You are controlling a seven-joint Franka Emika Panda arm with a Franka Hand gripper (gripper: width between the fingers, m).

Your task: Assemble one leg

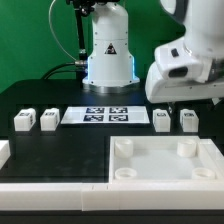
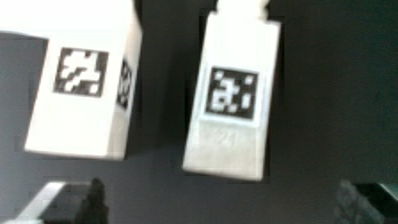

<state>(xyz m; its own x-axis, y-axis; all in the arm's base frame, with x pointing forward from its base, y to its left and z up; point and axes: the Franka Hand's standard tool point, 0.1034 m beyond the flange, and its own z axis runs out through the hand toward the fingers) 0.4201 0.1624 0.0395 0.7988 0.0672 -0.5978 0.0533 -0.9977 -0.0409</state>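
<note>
Main risk: I judge the neighbouring leg point(image 2: 86, 92) to be the trouble. It lies just beside my target, so if I bring the gripper point(image 2: 222, 203) down off-centre, a finger could land on it or nudge it aside.
Second risk: the target leg point(image 2: 233, 95) sits a little tilted against the line between the fingers. A squeeze might twist it or catch only a corner and let it slip.
Jaws: wide apart, with nothing between them. The dark fingertips point(image 2: 71, 200) show at the edge of the wrist view, clear of the leg.
Where the leg is: flat on the black table point(image 1: 40, 100), in the pair at the exterior view's right, near the tabletop point(image 1: 165, 170) and past the end of the marker board point(image 1: 105, 116). I cannot tell which of the pair it is.
How it looks: a small white block, longer than wide, with a black-and-white square tag on its upper face. One end has a narrower stub and the other a greyer patch, too blurred to read.
Stage: I take this as lining up above the leg, which is not yet gripped.
</note>
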